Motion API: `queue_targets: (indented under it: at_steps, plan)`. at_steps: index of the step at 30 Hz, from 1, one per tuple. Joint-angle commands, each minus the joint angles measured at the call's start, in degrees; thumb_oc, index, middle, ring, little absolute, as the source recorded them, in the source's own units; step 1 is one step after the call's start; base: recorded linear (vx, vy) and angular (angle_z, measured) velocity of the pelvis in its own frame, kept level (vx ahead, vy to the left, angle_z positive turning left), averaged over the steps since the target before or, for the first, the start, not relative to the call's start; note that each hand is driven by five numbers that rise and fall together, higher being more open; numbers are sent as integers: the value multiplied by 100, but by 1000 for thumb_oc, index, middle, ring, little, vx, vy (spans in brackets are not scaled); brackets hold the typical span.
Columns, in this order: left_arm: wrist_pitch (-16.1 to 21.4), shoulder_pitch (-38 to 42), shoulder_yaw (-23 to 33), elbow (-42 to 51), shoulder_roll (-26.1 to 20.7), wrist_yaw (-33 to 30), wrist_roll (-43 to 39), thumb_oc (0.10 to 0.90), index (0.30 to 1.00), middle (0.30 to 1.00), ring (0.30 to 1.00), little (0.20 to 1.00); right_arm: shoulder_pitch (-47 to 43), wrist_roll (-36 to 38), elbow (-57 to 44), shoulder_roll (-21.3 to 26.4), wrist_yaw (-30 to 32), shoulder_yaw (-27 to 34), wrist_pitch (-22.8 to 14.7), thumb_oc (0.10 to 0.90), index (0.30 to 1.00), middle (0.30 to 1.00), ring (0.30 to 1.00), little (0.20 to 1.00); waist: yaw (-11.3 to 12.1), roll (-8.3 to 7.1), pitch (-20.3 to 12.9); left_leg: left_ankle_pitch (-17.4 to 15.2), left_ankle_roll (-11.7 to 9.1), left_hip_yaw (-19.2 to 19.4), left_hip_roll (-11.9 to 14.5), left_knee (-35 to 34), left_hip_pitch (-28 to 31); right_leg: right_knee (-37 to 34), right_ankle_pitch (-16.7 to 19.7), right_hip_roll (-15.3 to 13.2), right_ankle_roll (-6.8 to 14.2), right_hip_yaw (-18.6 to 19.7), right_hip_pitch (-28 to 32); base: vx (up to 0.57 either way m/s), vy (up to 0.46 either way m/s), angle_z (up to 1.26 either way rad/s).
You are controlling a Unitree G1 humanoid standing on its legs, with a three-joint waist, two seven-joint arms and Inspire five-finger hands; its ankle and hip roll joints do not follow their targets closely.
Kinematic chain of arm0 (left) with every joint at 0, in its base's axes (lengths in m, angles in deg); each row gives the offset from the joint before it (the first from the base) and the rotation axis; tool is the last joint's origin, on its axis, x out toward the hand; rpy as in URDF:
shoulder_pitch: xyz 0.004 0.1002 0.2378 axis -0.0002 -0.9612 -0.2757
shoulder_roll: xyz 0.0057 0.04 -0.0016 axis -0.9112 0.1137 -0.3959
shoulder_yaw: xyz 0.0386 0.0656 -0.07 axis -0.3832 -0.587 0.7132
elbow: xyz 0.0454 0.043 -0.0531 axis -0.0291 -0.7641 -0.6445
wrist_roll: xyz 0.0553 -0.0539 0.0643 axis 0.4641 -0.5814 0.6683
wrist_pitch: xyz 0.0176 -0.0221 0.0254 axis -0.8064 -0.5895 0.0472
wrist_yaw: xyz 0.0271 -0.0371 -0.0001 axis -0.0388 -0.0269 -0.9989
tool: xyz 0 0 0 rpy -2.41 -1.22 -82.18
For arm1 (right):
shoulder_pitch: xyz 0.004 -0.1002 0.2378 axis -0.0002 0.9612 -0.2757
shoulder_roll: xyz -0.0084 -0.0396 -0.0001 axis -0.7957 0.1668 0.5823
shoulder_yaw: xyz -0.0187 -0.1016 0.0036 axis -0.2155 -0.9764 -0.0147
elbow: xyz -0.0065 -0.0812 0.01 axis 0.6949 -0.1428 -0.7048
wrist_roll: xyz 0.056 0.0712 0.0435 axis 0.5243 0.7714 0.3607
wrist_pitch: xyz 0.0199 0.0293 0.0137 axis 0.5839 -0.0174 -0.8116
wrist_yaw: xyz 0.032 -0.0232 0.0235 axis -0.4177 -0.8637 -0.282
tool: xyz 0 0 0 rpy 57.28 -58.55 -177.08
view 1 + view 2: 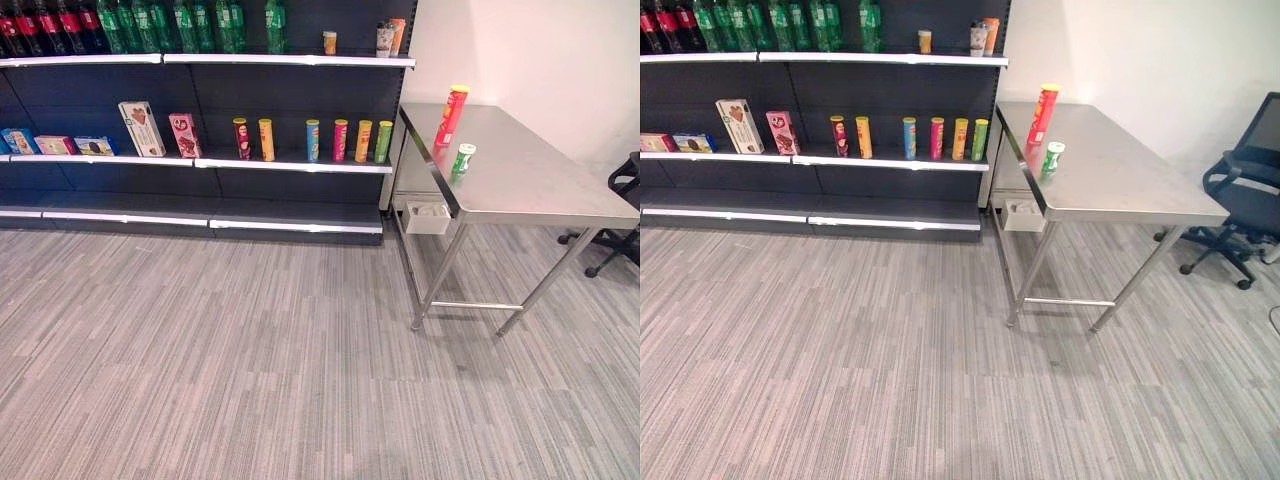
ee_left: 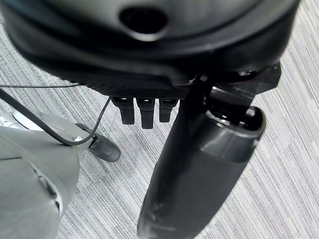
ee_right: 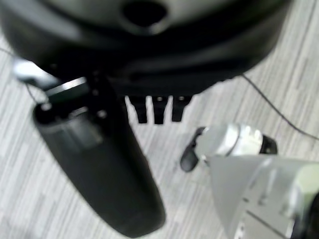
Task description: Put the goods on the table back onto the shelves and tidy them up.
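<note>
Tall red can (image 1: pixel 451 116) upright on steel table (image 1: pixel 540 180), near its shelf-side edge; small green can (image 1: pixel 462 159) just in front, also upright, close to the rim. Shelves (image 1: pixel 290 165) left of table: row of coloured cans (image 1: pixel 312 140) on middle board, boxes (image 1: pixel 142 128) further left, green bottles (image 1: pixel 190 25) on top. Black office chair (image 1: pixel 1240 190) right of table. Left robot hand (image 2: pixel 144 112) over grey floor (image 1: pixel 250 360), fingers straight, holding nothing. Right robot hand (image 3: pixel 158 109) likewise, relaxed and empty.
</note>
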Motion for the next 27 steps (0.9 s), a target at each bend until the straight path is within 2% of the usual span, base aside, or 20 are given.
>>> queue_targets:
  at_steps: [1,12,18,27]
  plan:
    - [181,367,149,-28,-22,87,74,800,900,900,900,900,-436,-103,558,-60,27,51,-139,800,900,900,900,900,-53,-135,45,-373,-342,-88,350,-72,260,-461,359,-348,520,-238,159,0,0,0]
    - [102,358,2,-58,52,340,86,800,900,900,900,900,-410,-300,558,-71,-47,-93,-140,800,900,900,900,900,-99,-126,44,-373,-337,-66,354,-72,263,-461,383,-338,518,-201,129,0,0,0]
    - [77,387,-379,129,176,587,146,800,900,900,900,900,-434,-419,496,-107,-192,-240,-119,800,900,900,900,900,-131,-129,90,-367,-344,-65,385,-72,261,-461,370,-312,500,-185,135,0,0,0]
    - [20,373,-409,85,139,685,197,800,900,900,900,900,-467,-509,461,-61,-240,-315,-145,800,900,900,900,900,-139,-133,87,-354,-363,-87,421,-72,267,-425,338,-272,473,-209,141,9,-9,-1]
